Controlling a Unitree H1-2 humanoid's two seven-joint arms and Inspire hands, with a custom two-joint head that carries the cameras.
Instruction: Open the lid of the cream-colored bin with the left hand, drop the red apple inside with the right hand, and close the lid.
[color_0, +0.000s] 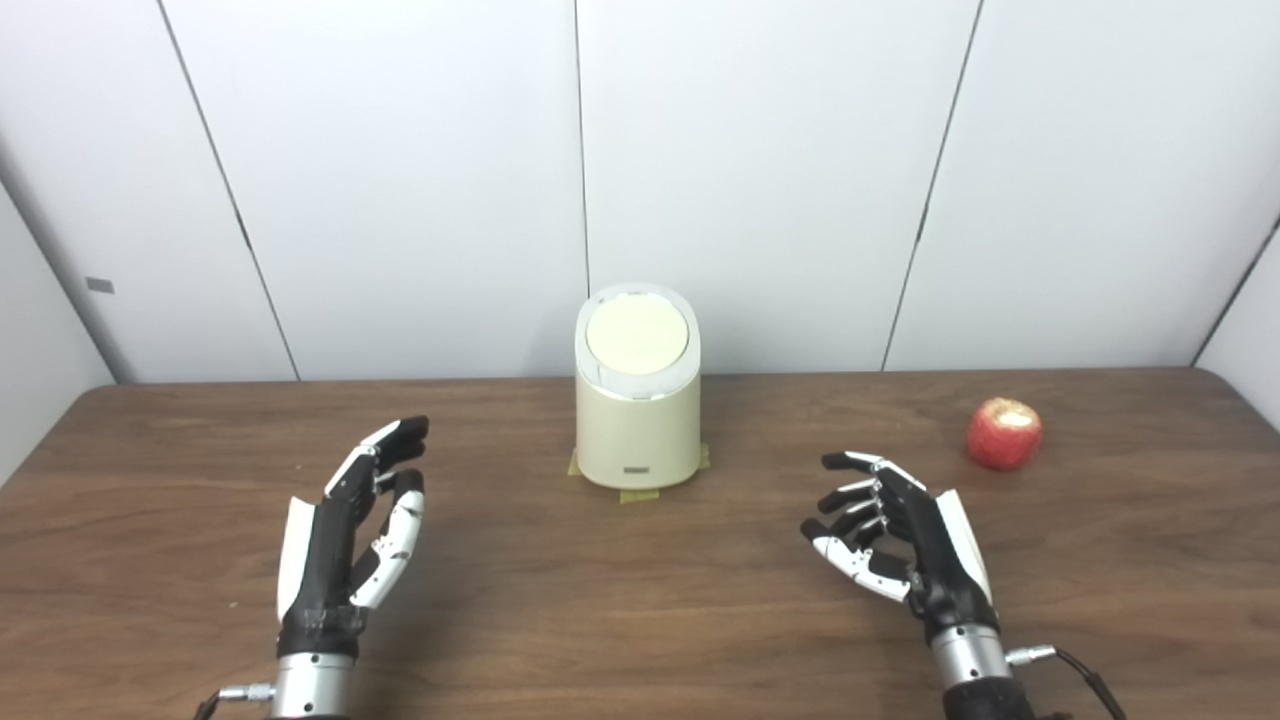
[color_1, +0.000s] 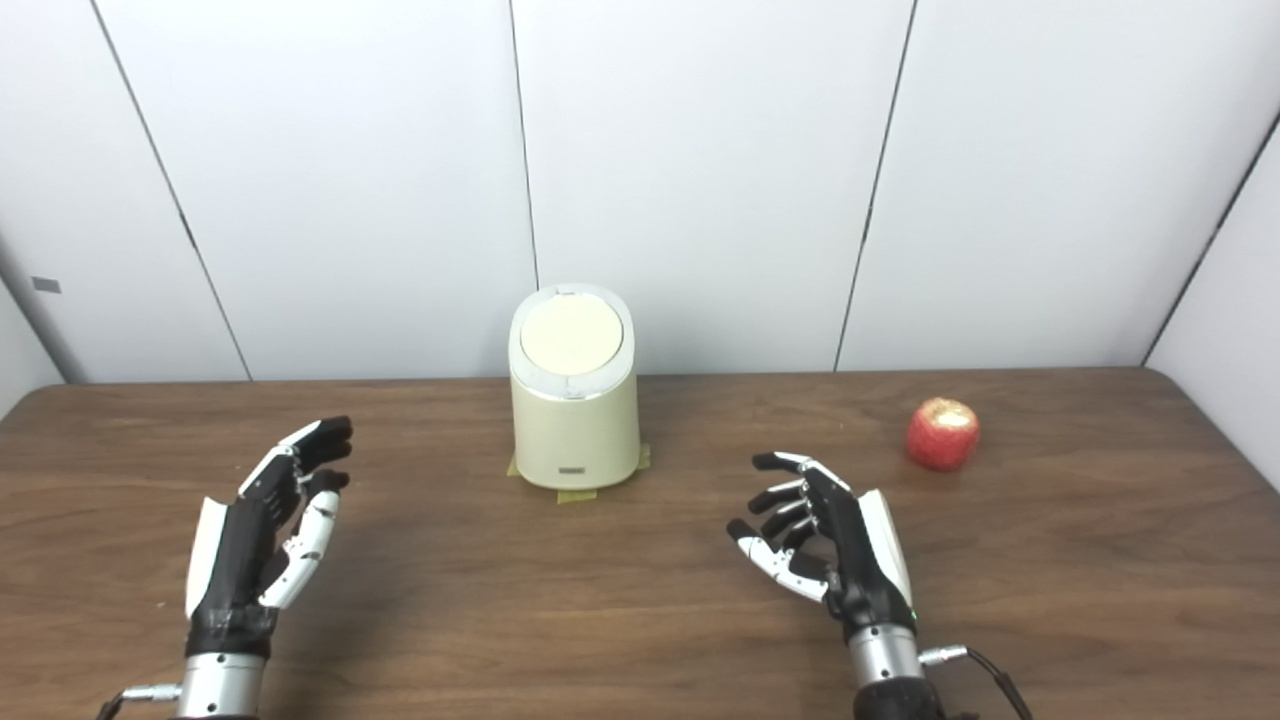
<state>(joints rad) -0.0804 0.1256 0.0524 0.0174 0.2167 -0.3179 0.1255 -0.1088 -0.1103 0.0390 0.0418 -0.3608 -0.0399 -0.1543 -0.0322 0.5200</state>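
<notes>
The cream-colored bin stands upright at the middle of the wooden table, near the back edge, its round lid shut and tilted toward me. The red apple lies on the table to the right of the bin. My left hand is open and empty, hovering left of and in front of the bin. My right hand is open and empty, in front of the bin's right side and well short of the apple. The right eye view shows the bin, apple and both hands the same.
Yellow tape patches mark the bin's base on the table. White wall panels close off the back and sides just behind the table edge.
</notes>
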